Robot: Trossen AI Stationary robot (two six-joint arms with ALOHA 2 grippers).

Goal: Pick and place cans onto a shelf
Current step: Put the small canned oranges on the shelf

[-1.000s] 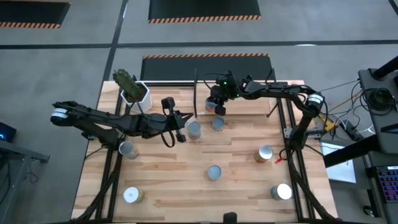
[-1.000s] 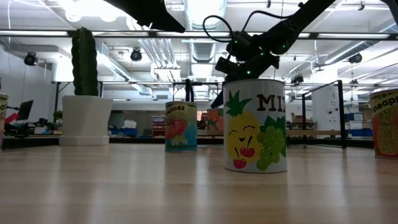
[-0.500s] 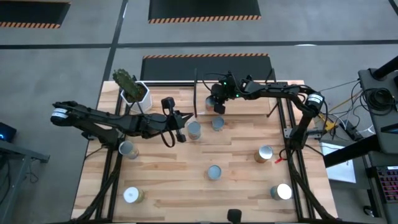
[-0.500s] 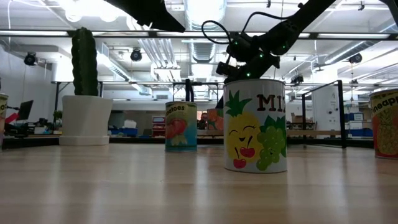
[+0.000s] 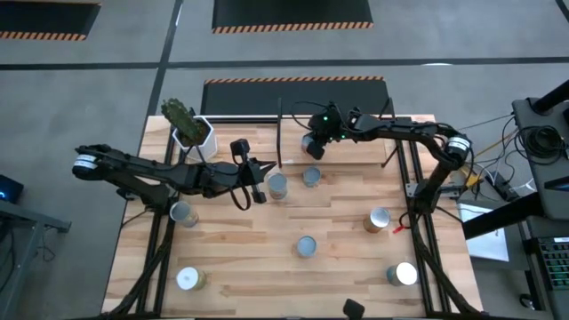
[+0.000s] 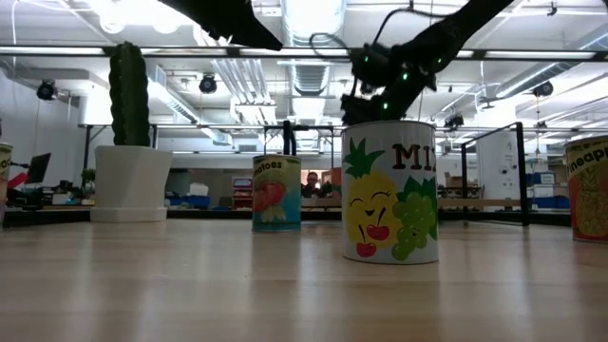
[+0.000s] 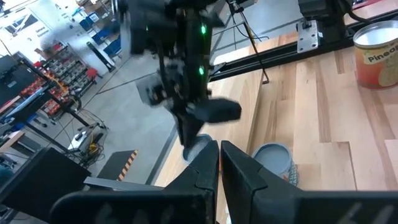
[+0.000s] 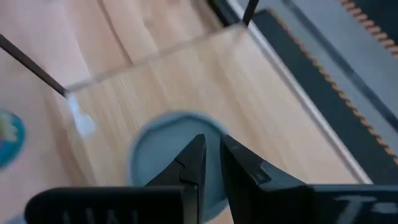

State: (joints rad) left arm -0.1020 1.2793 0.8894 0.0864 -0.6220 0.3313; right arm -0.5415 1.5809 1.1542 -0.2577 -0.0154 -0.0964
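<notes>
Grey floor [image 5: 107, 80]; striped black mats [image 5: 292, 12]; ceiling lights [image 6: 313, 13]; exposed ducts [image 6: 228, 76].

the right tool [image 8: 208, 163] hides part of a blurred can top [image 8: 163, 155] beneath it.

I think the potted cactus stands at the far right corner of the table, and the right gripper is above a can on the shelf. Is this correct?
Not quite. The high view shows the potted cactus at the far left corner of the table, not the right. The rest holds: the right gripper is above a can on the shelf.
</notes>
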